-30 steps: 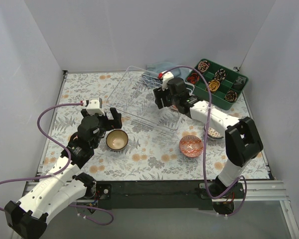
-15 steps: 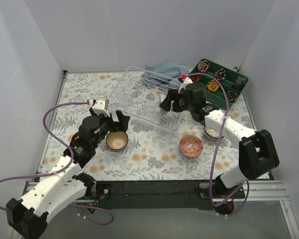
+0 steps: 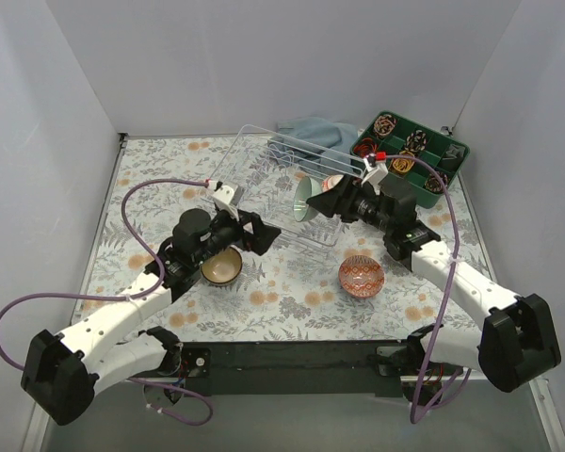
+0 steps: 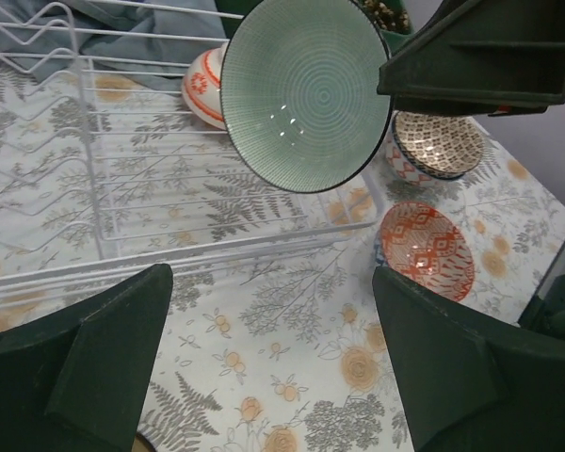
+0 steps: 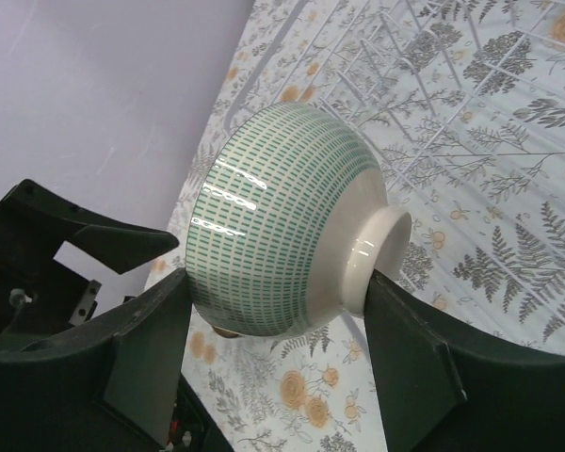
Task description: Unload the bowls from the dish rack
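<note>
The top external camera looks down from above the near edge, covering the whole table [image 3: 292, 301]. The left wrist camera faces the dish rack [image 4: 92, 160] at close range. The right wrist camera sits directly behind the green bowl [image 5: 282, 217], which all three views share.

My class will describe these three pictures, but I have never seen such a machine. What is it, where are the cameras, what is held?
Two robot arms are bolted at the near edge of a table. One picture looks down from above; the others come from a camera on each wrist, fingers in view. The right end effector grips a green bowl, tipped sideways over the rack. The left end effector is open and empty. A red-and-white bowl sits in the rack. On the table lie a tan bowl, a red bowl, a brown bowl, a tray and a cloth.
</note>
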Action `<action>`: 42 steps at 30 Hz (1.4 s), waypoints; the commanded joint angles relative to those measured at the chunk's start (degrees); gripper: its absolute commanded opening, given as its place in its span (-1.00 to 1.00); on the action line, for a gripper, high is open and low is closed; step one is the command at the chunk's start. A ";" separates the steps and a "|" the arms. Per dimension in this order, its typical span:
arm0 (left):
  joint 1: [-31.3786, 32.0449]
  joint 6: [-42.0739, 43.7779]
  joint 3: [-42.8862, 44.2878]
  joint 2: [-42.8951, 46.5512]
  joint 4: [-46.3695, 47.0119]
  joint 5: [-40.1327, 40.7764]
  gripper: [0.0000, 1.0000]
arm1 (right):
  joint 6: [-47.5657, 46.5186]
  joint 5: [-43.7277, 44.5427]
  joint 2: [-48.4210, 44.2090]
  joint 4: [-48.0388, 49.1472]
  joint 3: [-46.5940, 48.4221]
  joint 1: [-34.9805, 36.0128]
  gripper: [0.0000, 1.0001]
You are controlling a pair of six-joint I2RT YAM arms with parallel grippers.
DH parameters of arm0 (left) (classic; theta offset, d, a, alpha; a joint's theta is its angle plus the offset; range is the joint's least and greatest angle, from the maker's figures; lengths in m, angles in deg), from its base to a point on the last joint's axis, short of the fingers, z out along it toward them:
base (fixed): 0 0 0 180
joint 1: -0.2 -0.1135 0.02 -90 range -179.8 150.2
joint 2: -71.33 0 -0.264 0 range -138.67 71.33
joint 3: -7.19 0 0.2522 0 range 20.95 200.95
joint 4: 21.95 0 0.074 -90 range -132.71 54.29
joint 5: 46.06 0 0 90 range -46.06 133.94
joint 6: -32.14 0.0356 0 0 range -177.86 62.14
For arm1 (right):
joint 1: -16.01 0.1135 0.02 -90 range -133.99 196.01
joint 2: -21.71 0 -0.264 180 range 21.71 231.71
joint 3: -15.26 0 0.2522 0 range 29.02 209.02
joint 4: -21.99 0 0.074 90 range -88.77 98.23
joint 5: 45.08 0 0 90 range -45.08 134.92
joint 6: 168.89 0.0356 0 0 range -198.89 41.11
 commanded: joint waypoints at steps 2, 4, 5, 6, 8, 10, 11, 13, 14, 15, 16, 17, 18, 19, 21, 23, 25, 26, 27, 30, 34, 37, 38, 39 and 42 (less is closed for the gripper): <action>1.60 -8.42 4.31 -2.21 4.90 0.71 0.69 | 6.36 -4.15 -5.91 12.10 -3.41 -0.04 -0.60; 1.60 -13.10 4.40 -3.26 5.52 4.65 0.62 | 7.15 -5.74 -6.71 12.90 -4.20 -0.04 -0.59; 1.60 -16.95 4.84 -3.70 5.60 5.64 0.59 | 8.20 -6.18 -7.24 14.29 -5.25 -0.13 -0.59; 1.69 -18.90 5.01 -4.32 5.52 6.43 0.56 | 8.65 -7.23 -7.59 15.18 -5.87 -0.04 -0.59; 1.60 -22.16 6.06 -6.33 4.91 7.41 0.55 | 9.61 -8.46 -8.47 16.94 -6.93 -0.04 -0.60; 1.60 -26.56 6.60 -7.57 4.73 6.88 0.51 | 10.58 -9.96 -9.08 18.52 -7.81 -0.04 -0.60; 1.60 -27.96 6.77 -8.88 4.64 6.62 0.51 | 10.58 -10.31 -9.61 18.79 -8.07 -0.04 -0.59; 1.60 -30.52 7.47 -10.12 4.29 6.18 0.47 | 11.02 -11.01 -10.31 19.67 -8.77 -0.04 -0.59; 1.60 -31.13 7.74 -11.26 3.76 6.35 0.46 | 11.11 -11.10 -10.93 19.93 -8.95 -0.04 -0.59; 1.60 -31.58 8.26 -11.88 2.89 6.09 0.44 | 11.29 -11.37 -11.19 20.54 -9.47 -0.04 -0.60; 1.60 -32.36 8.53 -12.49 2.71 5.65 0.41 | 11.37 -11.54 -11.46 20.72 -9.57 -0.04 -0.60; 1.60 -32.81 8.62 -13.02 2.62 4.17 0.40 | 11.46 -11.72 -11.90 20.90 -9.65 -0.13 -0.60; 1.60 -33.42 8.62 -14.07 2.96 3.11 0.37 | 11.46 -11.98 -12.07 20.99 -9.83 -0.04 -0.59; 1.60 -34.38 8.62 -14.43 3.40 2.14 0.35 | 11.64 -12.24 -12.16 21.51 -9.92 -0.04 -0.59; 1.60 -35.44 8.44 -15.74 4.37 -0.14 0.28 | 11.99 -13.12 -12.25 22.30 -10.27 -0.04 -0.59; 1.60 -36.85 8.27 -16.27 5.07 -1.46 0.18 | 12.34 -13.56 -12.25 23.27 -10.62 -0.04 -0.59; 1.60 -37.81 8.01 -16.63 6.74 -3.22 0.11 | 12.43 -14.00 -12.25 23.80 -10.80 -0.04 -0.59; 1.60 -38.78 7.83 -16.80 7.18 -3.58 0.08 | 12.43 -14.00 -12.25 24.15 -11.06 -0.04 -0.59; 1.60 -39.14 7.83 -16.80 7.97 -4.01 0.01 | 12.52 -14.18 -12.25 24.50 -11.32 -0.04 -0.59; 1.60 -40.54 7.48 -16.89 9.20 -5.51 -0.23 | 12.69 -14.71 -12.08 25.47 -11.94 0.04 -0.59; 1.60 -41.51 6.86 -16.72 10.70 -6.92 -0.58 | 13.05 -15.58 -11.46 26.96 -12.73 0.04 -0.58; 1.69 -40.90 6.77 -16.10 10.09 -6.66 -0.93 | 12.78 -15.76 -11.37 27.05 -13.17 0.04 -0.57; 1.60 -40.55 6.77 -15.84 9.74 -5.87 -1.00 | 12.69 -15.85 -11.46 27.05 -13.17 0.04 -0.54; 1.60 -39.94 6.86 -15.49 8.60 -5.34 -1.00 | 12.52 -15.94 -11.55 27.05 -13.43 0.04 -0.52; 1.60 -36.95 7.65 -14.35 5.45 -2.80 -1.00 | 11.64 -15.76 -11.81 26.88 -14.05 -0.04 -0.32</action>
